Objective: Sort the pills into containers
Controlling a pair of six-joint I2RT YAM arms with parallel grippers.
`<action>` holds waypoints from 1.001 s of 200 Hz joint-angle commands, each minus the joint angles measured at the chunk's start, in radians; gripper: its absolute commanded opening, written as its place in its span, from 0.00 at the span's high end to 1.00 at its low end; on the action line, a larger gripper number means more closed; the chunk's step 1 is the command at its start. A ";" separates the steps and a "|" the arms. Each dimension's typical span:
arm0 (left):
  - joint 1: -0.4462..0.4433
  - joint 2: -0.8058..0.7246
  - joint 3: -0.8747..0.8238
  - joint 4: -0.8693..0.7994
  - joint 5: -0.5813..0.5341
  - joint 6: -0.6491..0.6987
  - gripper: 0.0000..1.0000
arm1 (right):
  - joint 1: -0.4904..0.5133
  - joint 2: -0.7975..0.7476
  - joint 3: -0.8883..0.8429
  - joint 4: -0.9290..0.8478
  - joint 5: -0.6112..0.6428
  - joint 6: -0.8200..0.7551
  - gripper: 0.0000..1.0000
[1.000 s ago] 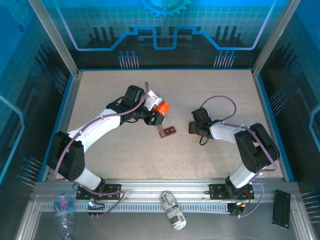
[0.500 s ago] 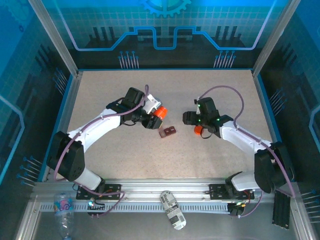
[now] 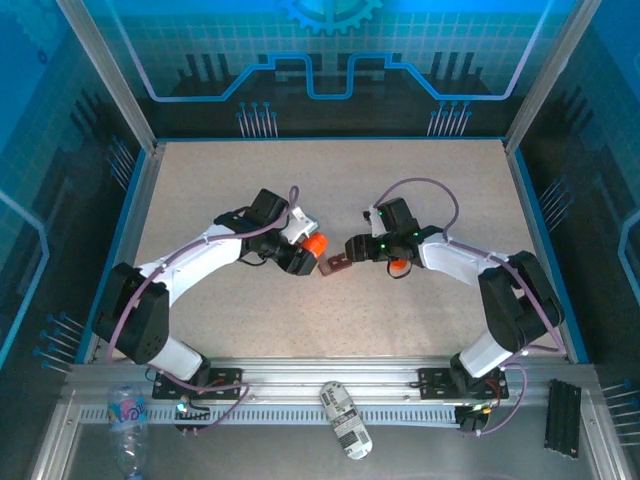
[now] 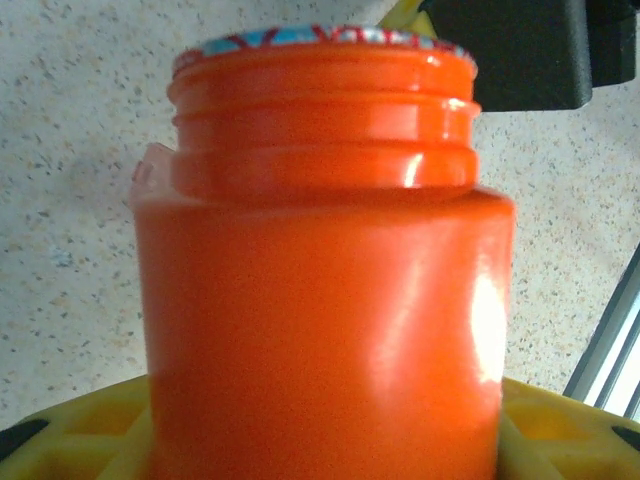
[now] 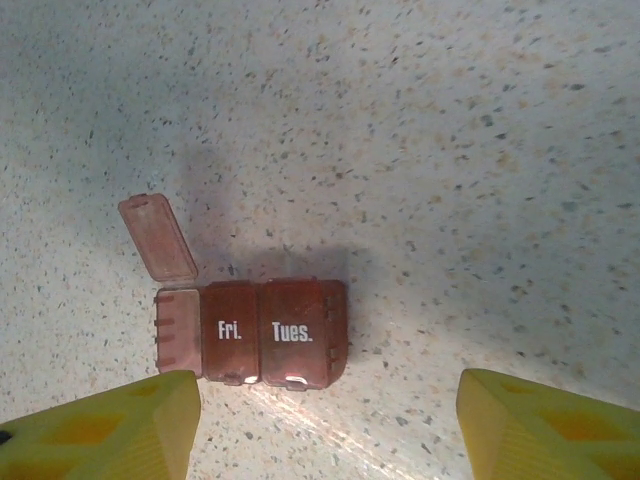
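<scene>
Legible lettering, right wrist view: the dark red-brown pill tray [image 5: 250,335], lying just ahead of the right gripper [image 5: 320,425] and nearer its left finger, bears "Fri." in white on its middle lid and "Tues." on the adjoining end lid. Red-and-blue print on the foil seal of the orange bottle [image 4: 320,300] cannot be read.

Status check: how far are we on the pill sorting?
Done: the orange bottle has bare threads, cap off, and one lid of the tray is flipped open. In hand: the left gripper holds the bottle beside the tray; the right gripper hangs open above it. Left: the open compartment looks empty; Fri. and Tues. are shut.
</scene>
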 commanded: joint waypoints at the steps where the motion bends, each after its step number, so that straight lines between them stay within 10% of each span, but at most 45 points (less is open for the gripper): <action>1: -0.024 -0.005 -0.025 0.007 -0.001 -0.022 1.00 | 0.021 0.035 0.041 0.028 -0.018 -0.022 0.32; 200: -0.088 0.146 0.023 -0.094 -0.089 0.026 1.00 | 0.072 0.166 0.060 0.044 0.092 -0.045 0.35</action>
